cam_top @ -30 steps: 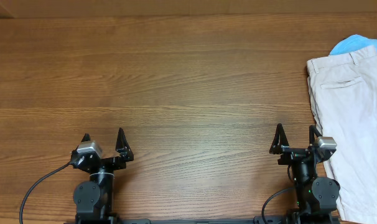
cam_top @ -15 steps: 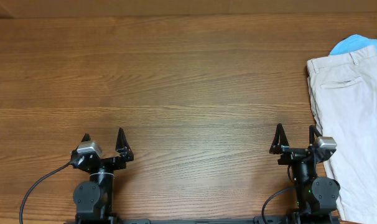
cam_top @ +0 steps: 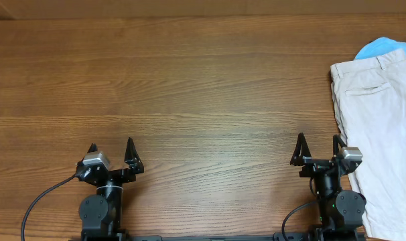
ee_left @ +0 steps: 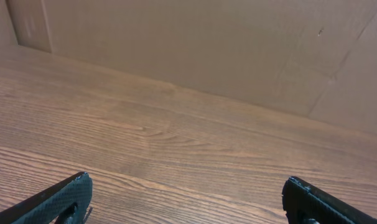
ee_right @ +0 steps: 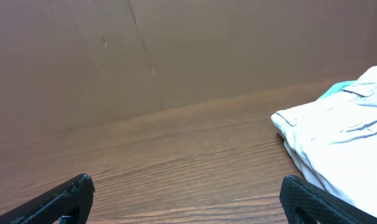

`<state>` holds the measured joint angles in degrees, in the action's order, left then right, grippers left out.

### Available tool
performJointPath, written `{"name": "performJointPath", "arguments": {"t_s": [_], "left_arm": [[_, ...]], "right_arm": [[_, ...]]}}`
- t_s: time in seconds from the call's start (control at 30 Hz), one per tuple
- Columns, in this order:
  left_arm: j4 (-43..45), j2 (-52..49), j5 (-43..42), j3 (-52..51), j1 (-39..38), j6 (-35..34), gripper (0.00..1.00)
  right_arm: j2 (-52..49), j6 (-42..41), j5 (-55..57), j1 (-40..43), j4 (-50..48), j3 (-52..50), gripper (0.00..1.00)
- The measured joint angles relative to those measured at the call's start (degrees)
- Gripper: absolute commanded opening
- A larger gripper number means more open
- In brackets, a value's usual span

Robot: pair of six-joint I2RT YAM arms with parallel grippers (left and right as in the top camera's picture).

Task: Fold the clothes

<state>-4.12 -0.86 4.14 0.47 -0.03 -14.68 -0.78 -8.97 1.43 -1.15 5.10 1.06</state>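
Note:
Light beige shorts (cam_top: 380, 127) lie flat along the table's right edge, waistband toward the far side, with a back pocket seam showing. A light blue garment (cam_top: 384, 45) peeks out from under their far end. The right wrist view has the shorts (ee_right: 344, 140) at its right side and a sliver of the blue garment (ee_right: 335, 88) behind them. My right gripper (cam_top: 319, 148) rests at the near edge just left of the shorts, open and empty. Far to the left, my left gripper (cam_top: 111, 152) is also open over bare wood, nothing between its fingers.
The wooden table (cam_top: 189, 87) stretches across the whole view. A brown cardboard wall (ee_left: 226, 43) stands along its far side. Both arm bases sit at the near edge, and a black cable (cam_top: 39, 201) trails from the left gripper.

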Motion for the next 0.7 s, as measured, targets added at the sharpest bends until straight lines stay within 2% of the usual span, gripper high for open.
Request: {"name": "performJointPath", "arguments": {"t_s": [0.5, 0.57, 0.7], "left_arm": [[0.0, 0.0, 0.0, 0.0, 0.0, 0.0, 1.00], [0.0, 0.0, 0.0, 0.0, 0.0, 0.0, 1.00], [0.0, 0.0, 0.0, 0.0, 0.0, 0.0, 1.00]], "right_arm": [[0.0, -0.2, -0.2, 0.0, -1.1, 0.0, 1.00], [0.0, -2.2, -1.9, 0.0, -3.7, 0.0, 1.00], [0.0, -12.4, -14.6, 0.0, -4.1, 0.0, 1.00]]}}
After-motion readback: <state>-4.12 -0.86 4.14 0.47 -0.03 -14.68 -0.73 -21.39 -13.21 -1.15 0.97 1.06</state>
